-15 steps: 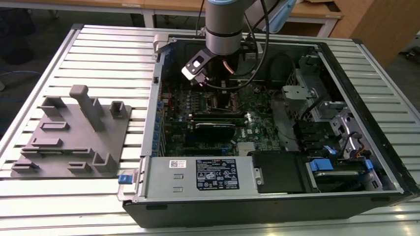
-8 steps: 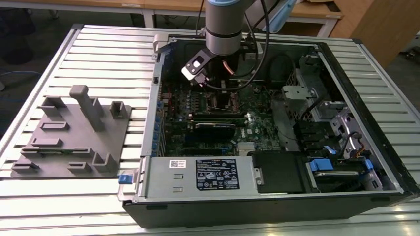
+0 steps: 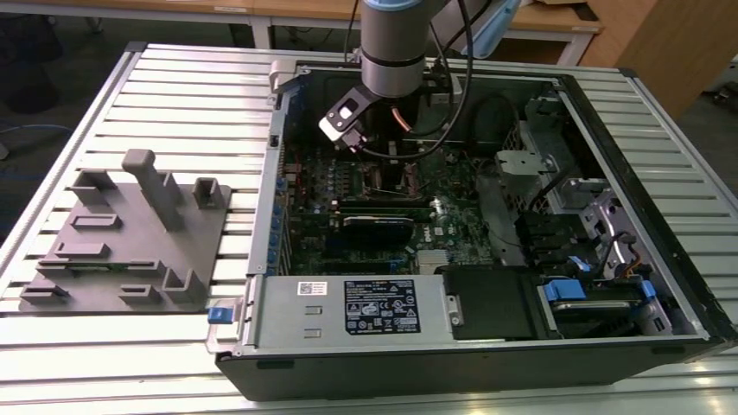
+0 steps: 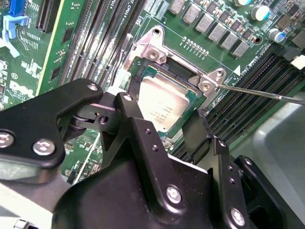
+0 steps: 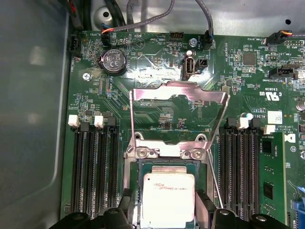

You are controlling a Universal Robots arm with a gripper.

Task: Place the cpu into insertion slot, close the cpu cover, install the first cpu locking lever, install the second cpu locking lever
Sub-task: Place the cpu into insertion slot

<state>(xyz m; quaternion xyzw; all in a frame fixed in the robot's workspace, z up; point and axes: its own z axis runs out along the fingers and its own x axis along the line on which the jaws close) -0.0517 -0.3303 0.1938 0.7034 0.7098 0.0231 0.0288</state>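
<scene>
The cpu (image 5: 167,198), a flat square chip with a dull silver top, lies in the insertion slot (image 5: 164,165) on the green board. My gripper (image 5: 167,210) is down over it, with one black finger against each of two opposite sides of the chip. The second wrist view shows the same hold: gripper (image 4: 161,110), cpu (image 4: 159,100), slot (image 4: 171,71). The cpu cover (image 5: 178,91), a thin silver frame, stands swung up and open behind the slot. A thin wire locking lever (image 4: 257,91) sticks out unlatched beside the slot. In the exterior view the gripper (image 3: 386,166) reaches into the open computer case.
Long black memory slots (image 5: 95,167) flank the socket on both sides. A round coin battery (image 5: 112,60) and cable plugs sit beyond the cover. The case wall (image 3: 645,156), drive bays (image 3: 576,303) and a silver-grey power supply (image 3: 346,307) surround the board. A grey fixture plate (image 3: 127,242) lies on the table at the exterior view's left.
</scene>
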